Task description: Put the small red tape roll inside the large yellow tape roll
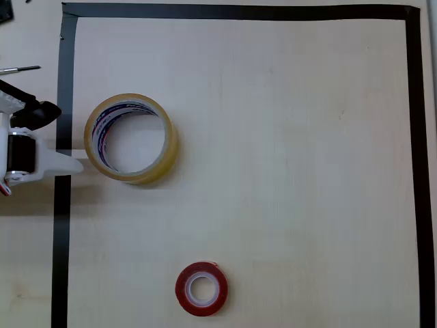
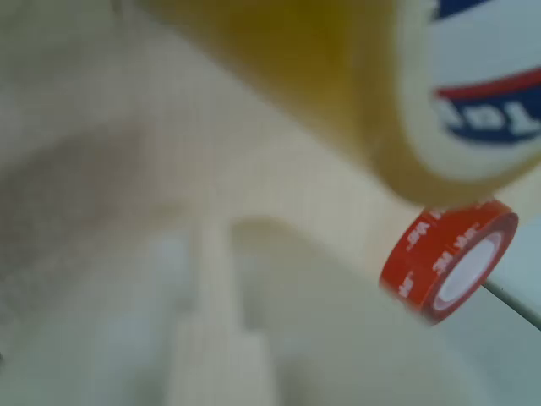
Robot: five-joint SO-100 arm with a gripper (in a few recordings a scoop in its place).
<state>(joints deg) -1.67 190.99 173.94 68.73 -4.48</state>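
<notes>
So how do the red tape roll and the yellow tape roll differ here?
Size: the small red tape roll is clearly smaller than the large yellow tape roll.
Colour: the red one is glossy and opaque, the yellow one translucent tan.
Core: the red roll's is plain white overhead; the yellow roll's has blue and red print.
Both lie flat, apart, on the table.

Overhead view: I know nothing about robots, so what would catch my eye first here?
Probably the large yellow tape roll, lying flat near the left side of a pale table framed by a black tape border. Next, the small red tape roll, alone near the bottom edge, well apart from the yellow one. The robot's white and black arm reaches in from the left edge, beside the yellow roll.
</notes>
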